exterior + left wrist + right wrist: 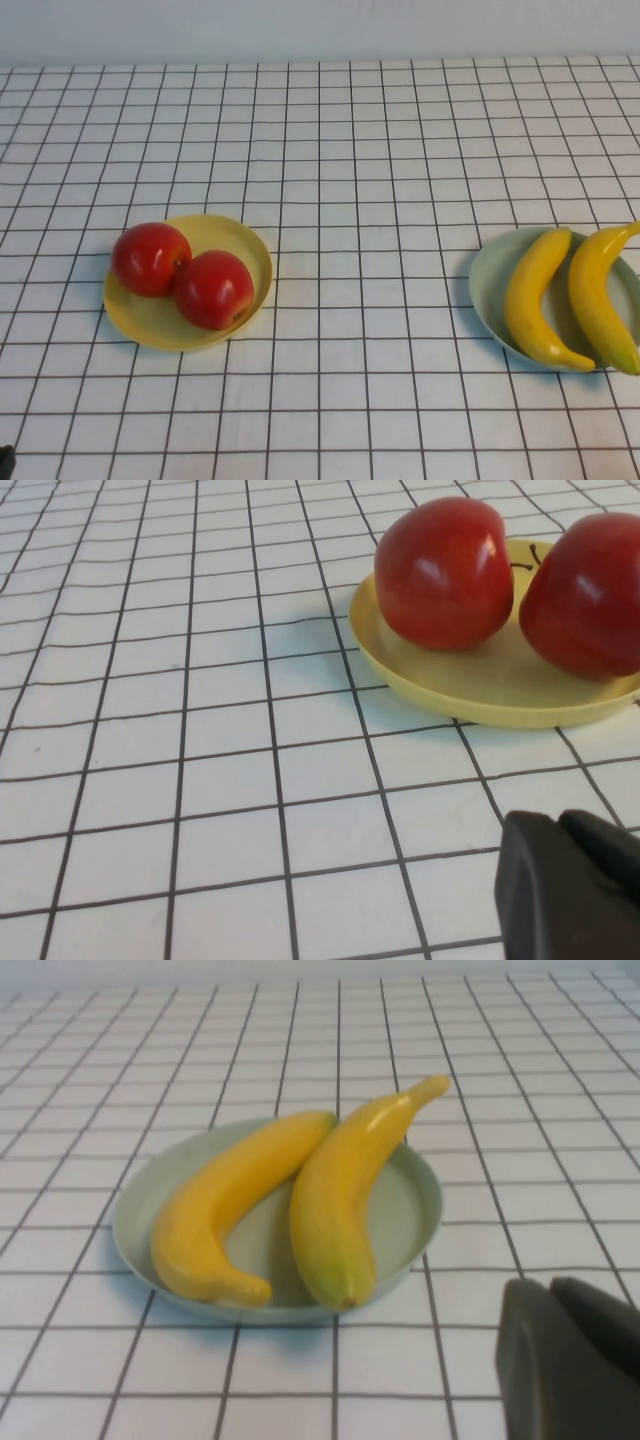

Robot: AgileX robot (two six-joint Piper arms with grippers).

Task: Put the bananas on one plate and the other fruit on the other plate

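Two red apples (151,258) (214,289) lie side by side on the pale yellow plate (245,238) at the table's left. They also show in the left wrist view (441,572) (585,595) on the same plate (450,690). Two yellow bananas (535,298) (597,295) lie on the pale blue-green plate (487,275) at the right, and show in the right wrist view (235,1200) (345,1195) on that plate (415,1205). My left gripper (558,820) is shut and empty, on the near side of the yellow plate. My right gripper (550,1285) is shut and empty, on the near side of the blue-green plate.
A white cloth with a black grid (370,200) covers the whole table. A small dark piece (5,462) shows at the high view's bottom left corner. The arms are otherwise out of the high view.
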